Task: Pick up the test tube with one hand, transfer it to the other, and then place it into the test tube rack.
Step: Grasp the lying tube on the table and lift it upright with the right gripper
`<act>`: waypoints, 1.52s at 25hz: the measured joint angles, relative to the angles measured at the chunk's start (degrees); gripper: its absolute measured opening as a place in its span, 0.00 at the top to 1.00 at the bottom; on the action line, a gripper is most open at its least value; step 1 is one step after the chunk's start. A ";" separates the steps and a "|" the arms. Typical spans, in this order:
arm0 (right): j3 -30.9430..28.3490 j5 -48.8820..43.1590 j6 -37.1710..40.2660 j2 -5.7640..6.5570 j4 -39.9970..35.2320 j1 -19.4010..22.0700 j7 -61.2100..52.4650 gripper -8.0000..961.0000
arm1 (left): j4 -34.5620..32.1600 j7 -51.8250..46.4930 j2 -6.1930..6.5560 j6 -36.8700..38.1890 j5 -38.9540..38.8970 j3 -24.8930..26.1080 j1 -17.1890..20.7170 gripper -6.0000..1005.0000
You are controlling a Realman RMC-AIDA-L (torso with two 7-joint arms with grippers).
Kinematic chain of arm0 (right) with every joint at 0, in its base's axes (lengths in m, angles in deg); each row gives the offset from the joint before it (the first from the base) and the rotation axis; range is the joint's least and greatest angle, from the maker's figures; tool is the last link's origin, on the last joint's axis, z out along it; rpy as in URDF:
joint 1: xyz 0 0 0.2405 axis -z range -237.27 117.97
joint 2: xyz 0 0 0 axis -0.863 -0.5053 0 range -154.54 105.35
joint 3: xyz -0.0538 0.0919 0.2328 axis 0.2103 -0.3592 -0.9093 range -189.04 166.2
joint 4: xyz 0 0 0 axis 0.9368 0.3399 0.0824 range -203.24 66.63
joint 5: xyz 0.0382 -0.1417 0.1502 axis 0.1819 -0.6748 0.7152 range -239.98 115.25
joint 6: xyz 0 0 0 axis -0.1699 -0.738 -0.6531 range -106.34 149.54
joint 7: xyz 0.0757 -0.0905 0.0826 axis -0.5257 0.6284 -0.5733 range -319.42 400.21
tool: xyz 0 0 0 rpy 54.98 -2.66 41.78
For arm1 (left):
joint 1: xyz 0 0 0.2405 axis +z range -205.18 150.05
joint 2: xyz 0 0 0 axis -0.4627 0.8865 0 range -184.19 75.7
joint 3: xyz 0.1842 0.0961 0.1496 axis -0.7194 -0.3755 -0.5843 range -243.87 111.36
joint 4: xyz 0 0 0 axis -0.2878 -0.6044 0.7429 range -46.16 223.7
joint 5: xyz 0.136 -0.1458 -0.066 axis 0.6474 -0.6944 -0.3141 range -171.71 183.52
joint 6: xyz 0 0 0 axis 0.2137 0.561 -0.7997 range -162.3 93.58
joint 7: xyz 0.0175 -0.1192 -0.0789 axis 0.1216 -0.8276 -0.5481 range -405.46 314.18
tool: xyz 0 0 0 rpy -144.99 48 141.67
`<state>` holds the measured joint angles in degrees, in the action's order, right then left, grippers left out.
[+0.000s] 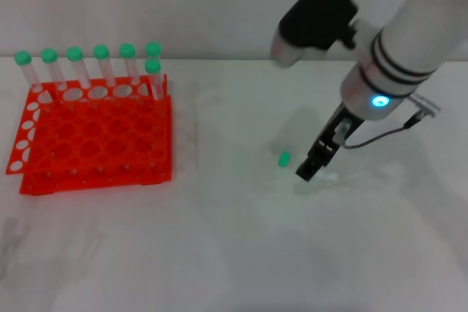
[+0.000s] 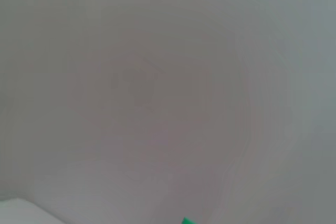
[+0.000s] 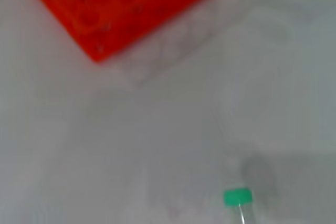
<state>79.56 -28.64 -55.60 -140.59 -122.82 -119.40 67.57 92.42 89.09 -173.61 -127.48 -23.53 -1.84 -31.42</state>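
A small clear tube (image 1: 284, 157) with a green cap lies on the white table (image 1: 219, 239), just beside the right gripper (image 1: 311, 166); whether its fingers are spread, I cannot tell. The orange rack (image 1: 95, 144), well apart, holds seven capped tubes (image 1: 88, 67).

Green-capped test tube (image 3: 239, 201) on table (image 3: 131, 145), well apart from orange rack (image 3: 126, 9)

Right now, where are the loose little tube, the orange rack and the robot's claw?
test tube (image 1: 284, 158), head view, on its green cap.
test tube rack (image 1: 102, 147), head view, on its top plate.
right claw (image 1: 311, 166), head view, at its black fingertips.
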 joint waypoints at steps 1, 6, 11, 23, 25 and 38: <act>0.74 -0.02 0.65 -0.06 1.65 -0.75 -0.03 0.11 | -0.04 0.00 0.00 -0.02 -0.14 0.01 0.01 0.15; 2.19 -0.05 3.49 -0.08 7.12 -3.35 -0.26 0.11 | -0.02 0.00 0.00 -0.05 -0.16 0.01 -0.08 0.15; 3.66 -0.10 5.48 0.01 10.71 -4.08 0.09 0.28 | 0.07 0.00 0.00 -0.05 -0.23 0.01 -0.02 0.16; 6.56 -0.21 8.59 -0.15 15.16 -3.96 0.24 0.34 | 0.27 0.00 0.00 -0.57 -0.22 -0.07 -0.09 0.16; 6.66 -0.12 8.73 -0.18 15.39 -3.95 0.51 0.38 | 0.32 0.00 0.00 -0.57 -0.21 -0.11 -0.17 0.16; 6.84 1.43 10.21 -0.20 16.91 -3.91 1.70 0.52 | 0.40 0.00 -0.06 -0.66 -0.18 -0.06 -0.39 0.17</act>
<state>86.40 -27.21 -45.39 -140.79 -105.91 -123.31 69.28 92.81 89.09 -173.67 -128.14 -23.71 -1.90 -31.81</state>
